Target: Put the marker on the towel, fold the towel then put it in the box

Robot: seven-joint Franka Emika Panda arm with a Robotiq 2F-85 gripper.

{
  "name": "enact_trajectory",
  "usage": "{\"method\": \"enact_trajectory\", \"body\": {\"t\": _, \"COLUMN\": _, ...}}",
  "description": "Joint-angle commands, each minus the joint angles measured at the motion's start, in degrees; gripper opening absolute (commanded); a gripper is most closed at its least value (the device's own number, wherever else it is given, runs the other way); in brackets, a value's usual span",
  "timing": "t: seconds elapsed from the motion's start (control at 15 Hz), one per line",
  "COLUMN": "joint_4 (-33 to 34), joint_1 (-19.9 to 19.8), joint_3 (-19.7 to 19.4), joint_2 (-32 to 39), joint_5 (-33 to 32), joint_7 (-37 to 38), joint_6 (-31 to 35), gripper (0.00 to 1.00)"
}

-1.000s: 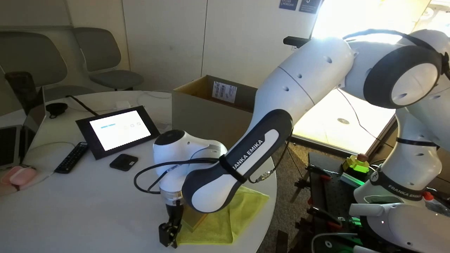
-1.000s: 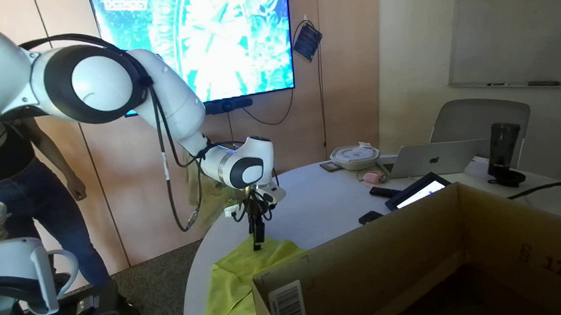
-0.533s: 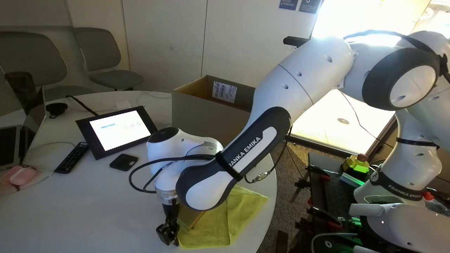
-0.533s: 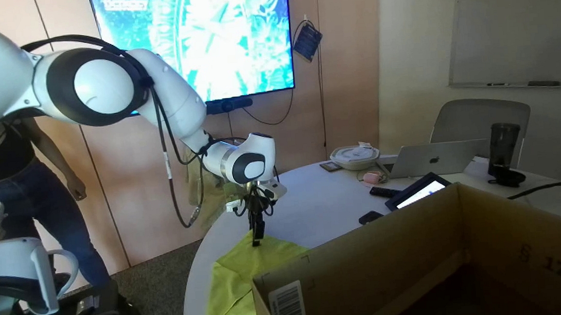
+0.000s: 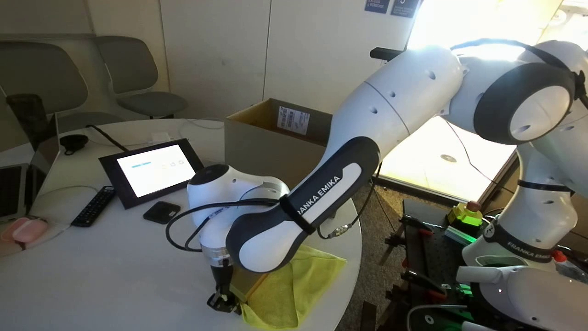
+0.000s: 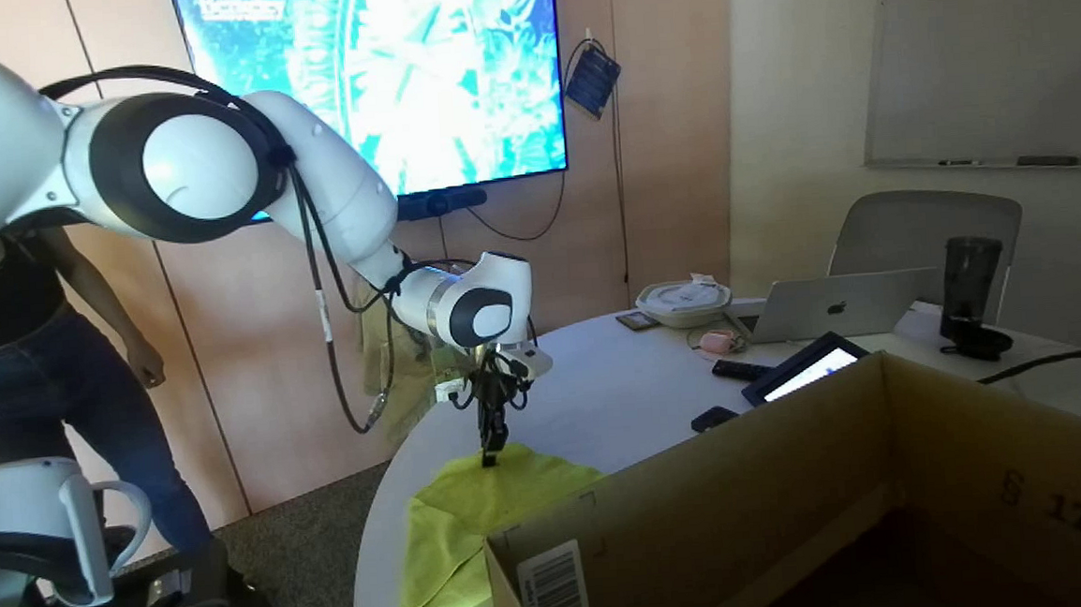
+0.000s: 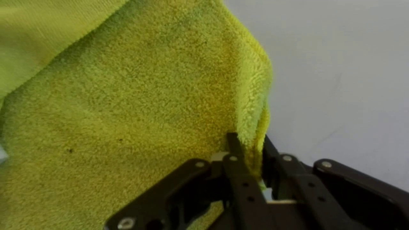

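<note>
Gripper (image 7: pixel 252 143): my two fingers (image 7: pixel 235 169) are clamped on a gathered edge of the yellow-green towel (image 7: pixel 143 105), one finger on each side of the cloth.
Towel: on the white round table (image 5: pixel 115 280), near its rim; in the wrist view a smoother flap lies over the rougher pile at upper left, and the pinched edge forms a ridge.
Marker: I cannot make out its place.
Arm (image 5: pixel 381 110): mine, white with dark bands, hiding parts of the towel and the box in an exterior view.
Cardboard box (image 5: pixel 271 147): brown, upright, a printed white label (image 5: pixel 293 120) on its inner wall; in an exterior view its side (image 6: pixel 703 509) covers part of the towel.
Tablet (image 5: pixel 156 168): lit, between the box and the remote control (image 5: pixel 93 206).
Black squarish block (image 5: pixel 161 212): just beside the tablet.
Laptop (image 6: pixel 836 307): near a dark tumbler (image 6: pixel 969 287).
</note>
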Motion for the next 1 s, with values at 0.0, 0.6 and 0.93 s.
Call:
{"method": "enact_trajectory", "body": {"t": 0.0, "joint_4": 0.9, "joint_1": 0.3, "joint_3": 0.1, "joint_2": 0.7, "joint_5": -0.2, "joint_7": 1.0, "joint_6": -0.9, "gripper": 0.2}}
{"method": "enact_trajectory", "body": {"t": 0.6, "joint_4": -3.8, "joint_1": 1.7, "joint_3": -1.4, "joint_2": -3.6, "joint_5": -1.9, "joint_7": 4.3, "joint_6": -8.0, "gripper": 0.13}}
{"method": "enact_trajectory", "body": {"t": 0.93, "joint_4": -6.2, "joint_1": 3.3, "joint_3": -3.4, "joint_2": -6.4, "joint_5": -5.9, "joint_7": 10.3, "joint_6": -13.5, "gripper": 0.11}}
